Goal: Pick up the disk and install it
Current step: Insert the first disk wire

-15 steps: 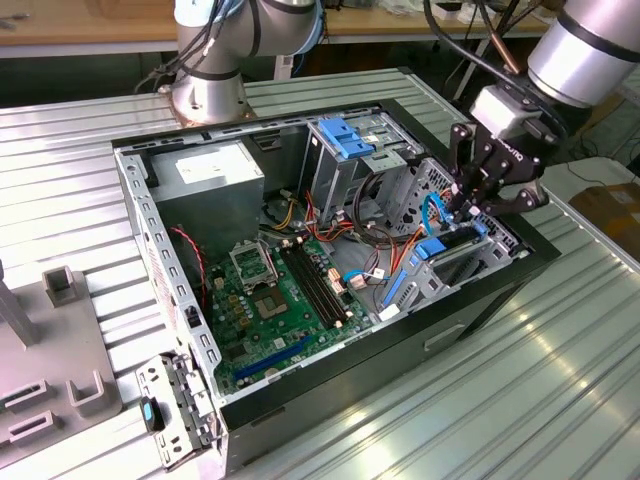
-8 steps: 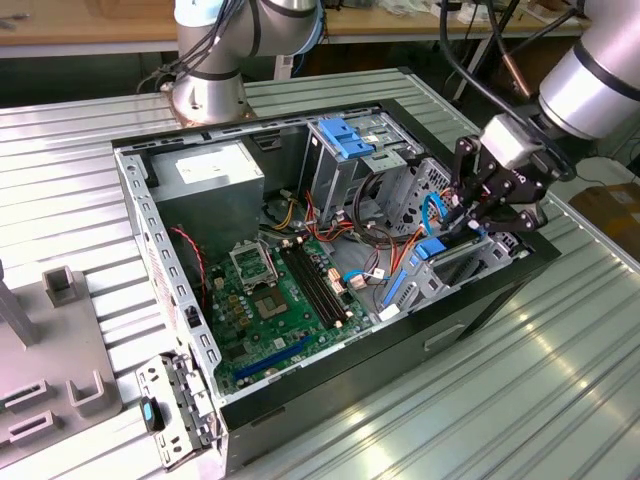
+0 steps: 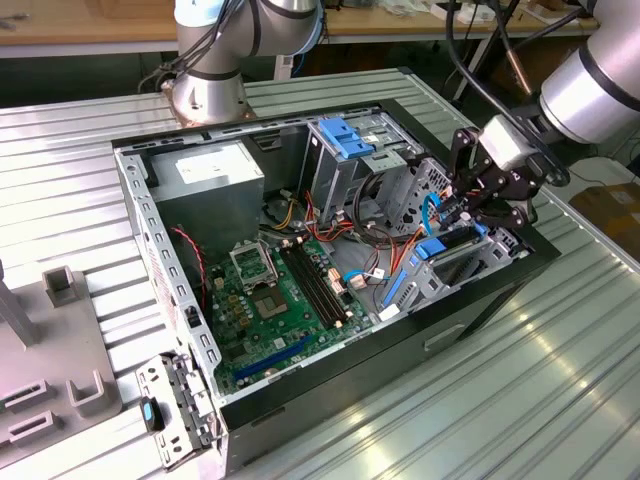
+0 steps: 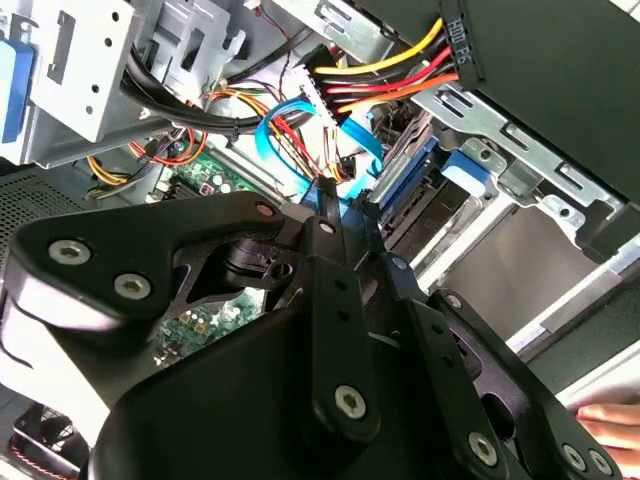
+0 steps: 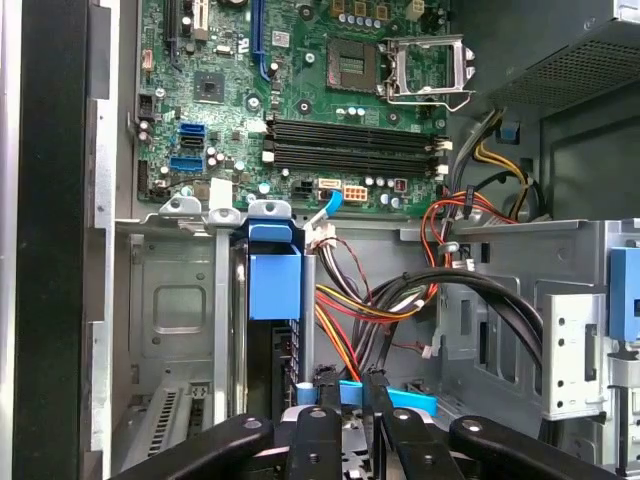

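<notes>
A: Inside the open computer case (image 3: 135,200), is any writing readable?
B: Yes, "HDD" on a black cable connector. There is a white sticker (image 3: 200,168) on the power supply (image 3: 215,205), but I cannot make it out.
A: And the disk (image 3: 444,248)?
B: At the exterior view's right, in the drive cage (image 3: 503,248), blue rail up, its metal body mostly hidden. The gripper (image 3: 470,215) hangs just above it. Grasping or released, I cannot tell. A person's hand (image 4: 608,425) is cut off.

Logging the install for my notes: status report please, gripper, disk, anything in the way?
Gripper at the top of the case, over the drive bay. Disk slotted in the bay, beside gripper, contact unclear. Cable bundle crowding alongside.
</notes>
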Controlling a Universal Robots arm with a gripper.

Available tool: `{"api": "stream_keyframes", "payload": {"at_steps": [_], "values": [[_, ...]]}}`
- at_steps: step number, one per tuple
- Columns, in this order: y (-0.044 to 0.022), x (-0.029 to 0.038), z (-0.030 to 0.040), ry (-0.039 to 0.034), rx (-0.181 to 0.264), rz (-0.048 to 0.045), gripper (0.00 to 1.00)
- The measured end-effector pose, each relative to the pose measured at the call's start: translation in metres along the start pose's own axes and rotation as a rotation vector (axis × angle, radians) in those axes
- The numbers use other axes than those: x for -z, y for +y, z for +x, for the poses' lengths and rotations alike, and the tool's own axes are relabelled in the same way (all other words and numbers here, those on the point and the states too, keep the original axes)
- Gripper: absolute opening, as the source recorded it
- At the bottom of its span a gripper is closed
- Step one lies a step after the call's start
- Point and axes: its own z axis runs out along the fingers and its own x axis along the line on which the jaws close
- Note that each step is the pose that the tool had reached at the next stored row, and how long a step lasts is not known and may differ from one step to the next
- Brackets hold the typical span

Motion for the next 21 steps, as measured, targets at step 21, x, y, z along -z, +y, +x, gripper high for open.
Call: {"api": "stream_keyframes", "payload": {"at_steps": [21], "values": [[0.0007,0.0108,0.0093,0.0022,-0.001,0.0002,0.37]]}}
